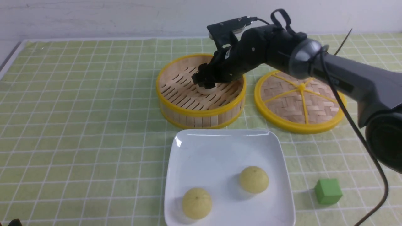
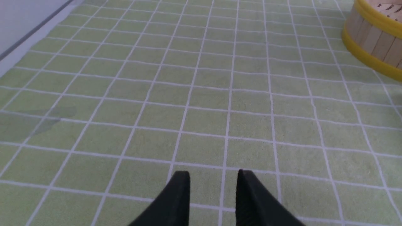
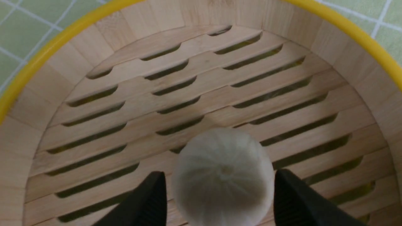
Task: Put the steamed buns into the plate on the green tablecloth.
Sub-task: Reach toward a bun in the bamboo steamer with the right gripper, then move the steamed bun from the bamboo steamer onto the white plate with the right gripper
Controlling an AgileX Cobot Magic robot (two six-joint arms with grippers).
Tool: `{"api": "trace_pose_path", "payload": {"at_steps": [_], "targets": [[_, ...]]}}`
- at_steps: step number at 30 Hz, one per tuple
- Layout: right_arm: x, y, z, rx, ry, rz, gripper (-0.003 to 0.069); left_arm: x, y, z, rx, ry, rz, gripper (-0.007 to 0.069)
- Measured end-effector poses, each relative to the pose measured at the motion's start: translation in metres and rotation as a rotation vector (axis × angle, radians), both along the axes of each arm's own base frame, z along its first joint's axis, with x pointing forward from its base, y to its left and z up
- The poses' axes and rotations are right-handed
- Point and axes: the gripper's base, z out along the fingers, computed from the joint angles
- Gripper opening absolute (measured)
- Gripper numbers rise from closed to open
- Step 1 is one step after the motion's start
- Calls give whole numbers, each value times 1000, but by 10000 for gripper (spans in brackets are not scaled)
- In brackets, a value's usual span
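Observation:
An off-white steamed bun (image 3: pixel 223 179) sits on the slats inside the yellow-rimmed bamboo steamer (image 1: pixel 201 113); in the front view it (image 1: pixel 205 91) is mostly hidden by my right gripper (image 1: pixel 205 84). My right gripper (image 3: pixel 220 172) is open, with one finger on each side of this bun and close to it. Two pale yellow buns (image 1: pixel 197 202) (image 1: pixel 253 179) lie in the white square plate (image 1: pixel 220 138) on the green tablecloth (image 1: pixel 78 110). My left gripper (image 2: pixel 213 172) is empty over bare cloth, its fingers a narrow gap apart.
The woven bamboo lid (image 1: pixel 300 100) lies flat to the right of the steamer. A green cube (image 1: pixel 328 191) sits right of the plate. The steamer's side (image 2: pixel 373 44) shows in the left wrist view. The right arm's cable hangs at the right edge.

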Motion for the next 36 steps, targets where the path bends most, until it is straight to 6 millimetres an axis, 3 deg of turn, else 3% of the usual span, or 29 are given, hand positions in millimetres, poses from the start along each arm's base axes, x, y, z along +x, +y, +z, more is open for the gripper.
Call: {"api": "trace_pose_path", "payload": {"at_steps": [5, 6, 7, 9, 11, 13, 14, 15, 17, 20, 22, 25, 29, 30, 31, 33, 34, 36], "targets": [[2, 1, -12, -2, 19, -3, 372, 0, 0, 0, 0, 0, 0, 240], [1, 1, -13, -6, 27, -1, 296, 0, 0, 0, 0, 0, 0, 240], [1, 1, -13, -6, 29, -1, 284, 0, 0, 0, 0, 0, 0, 240], [-1, 0, -7, -9, 35, 3, 106, 0, 0, 0, 0, 0, 0, 240], [-4, -1, 4, -5, 39, 7, 39, 0, 0, 0, 0, 0, 0, 240], [-12, -3, 22, -8, 57, 18, 23, 0, 0, 0, 0, 0, 0, 240], [-22, -8, 45, -17, 81, 33, 25, 0, 0, 0, 0, 0, 0, 240], [-24, -8, 49, -18, 83, 35, 25, 0, 0, 0, 0, 0, 0, 240], [-52, -21, 100, -39, 121, 68, 25, 0, 0, 0, 0, 0, 0, 240], [-85, -37, 139, -89, 213, 103, 25, 0, 0, 0, 0, 0, 0, 240], [-106, -45, 152, -88, 277, 100, 25, 0, 0, 0, 0, 0, 0, 240], [-122, -44, 145, -73, 361, 109, 25, 0, 0, 0, 0, 1, 0, 240], [-146, -20, 72, -171, 589, 170, 42, 0, 0, 0, 1, 1, 1, 240], [-146, -20, 68, -177, 596, 169, 44, 0, 0, 0, 1, 1, 1, 240], [-149, -12, 41, -220, 623, 176, 66, 0, 0, 0, 1, 1, 1, 240], [-145, -4, 17, -257, 605, 170, 121, 0, 0, 0, 1, 1, 1, 240], [-144, -4, 13, -265, 605, 166, 136, 0, 0, 0, 1, 1, 1, 240], [-136, -1, -3, -282, 581, 145, 258, 0, 0, 0, 1, 1, 1, 240]]}}
